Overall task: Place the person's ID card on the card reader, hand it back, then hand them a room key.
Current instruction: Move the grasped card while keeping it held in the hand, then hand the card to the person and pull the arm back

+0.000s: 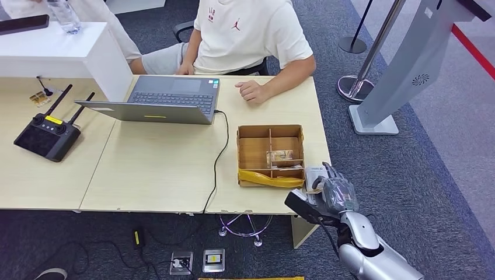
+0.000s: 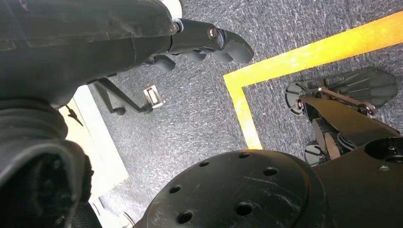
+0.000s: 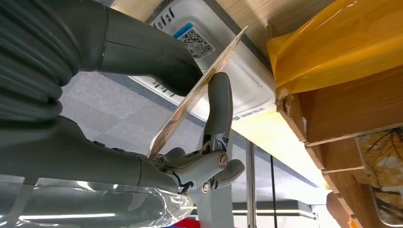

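Tightly pinched: card (image 3: 197, 92) between fingers (image 3: 219, 107)

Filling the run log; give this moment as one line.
right hand: pinches card over card reader | left hand: hangs, holds nothing | stage: placing

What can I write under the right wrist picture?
The robot's right hand pinches a card just above the white card reader.

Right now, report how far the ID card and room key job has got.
Done: the right hand already pinches a thin card edge-on between thumb and finger. In hand: it holds the card just above the white card reader with the QR sticker, beside the divided cardboard box. Left: laying it on the reader, returning it to the seated person, then handing over a key.
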